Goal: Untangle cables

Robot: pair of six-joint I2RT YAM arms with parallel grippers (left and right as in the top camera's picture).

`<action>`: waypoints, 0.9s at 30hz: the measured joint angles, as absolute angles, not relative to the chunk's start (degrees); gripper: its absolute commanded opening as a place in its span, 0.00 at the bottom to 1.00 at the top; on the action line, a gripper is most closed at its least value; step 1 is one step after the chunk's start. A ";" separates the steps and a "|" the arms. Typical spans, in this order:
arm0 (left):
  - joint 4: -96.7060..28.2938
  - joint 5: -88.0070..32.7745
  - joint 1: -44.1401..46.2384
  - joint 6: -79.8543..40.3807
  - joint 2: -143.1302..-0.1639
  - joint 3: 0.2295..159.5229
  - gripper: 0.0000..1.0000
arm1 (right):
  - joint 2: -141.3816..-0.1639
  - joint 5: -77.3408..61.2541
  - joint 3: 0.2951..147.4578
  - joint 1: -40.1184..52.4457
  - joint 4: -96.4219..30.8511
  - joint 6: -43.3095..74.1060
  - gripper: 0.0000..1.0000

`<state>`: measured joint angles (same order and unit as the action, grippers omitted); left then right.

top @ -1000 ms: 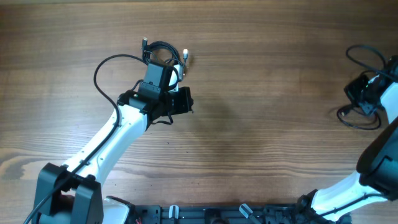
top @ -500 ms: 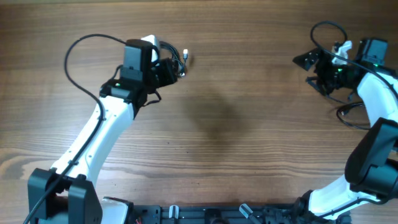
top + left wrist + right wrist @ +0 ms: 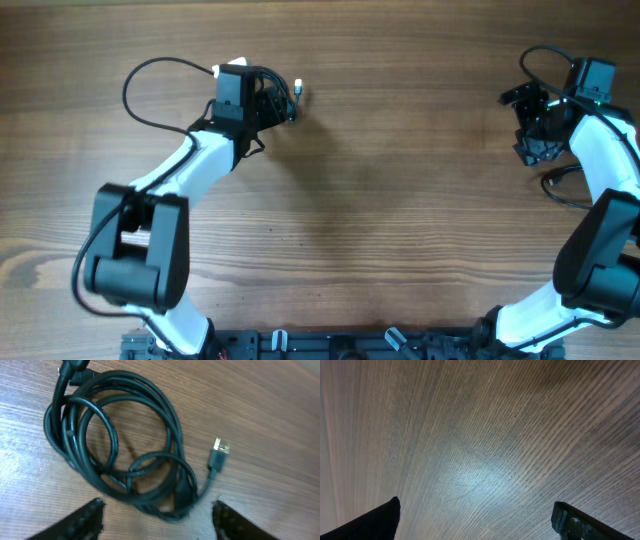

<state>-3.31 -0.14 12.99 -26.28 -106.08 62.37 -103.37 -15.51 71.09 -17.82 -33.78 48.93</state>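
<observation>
The cables show as a black coiled bundle lying on the wooden table, with one silvery plug sticking out on the right. In the overhead view the bundle sits at the upper left and its plug points up. My left gripper is open just short of the coil, with nothing between its fingers. A second loose black cable lies at the right edge. My right gripper is open wide over bare wood, above that cable in the overhead view.
A thick black wire loops off the left arm, and another arcs above the right arm. The arm bases and a dark rail run along the table's near edge.
Both grippers have opened. The left one moved toward the bundle, which still lies on the table. The right arm swung in from the right edge to the upper right.
</observation>
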 measured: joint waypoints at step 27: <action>-45.06 -26.87 12.01 -28.82 -108.71 63.81 0.15 | -103.37 -14.92 71.09 -17.82 -33.65 49.47 1.00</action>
<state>-45.06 -26.87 12.01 -28.82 -108.71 63.81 -103.37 -14.92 71.09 -17.82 -33.65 49.47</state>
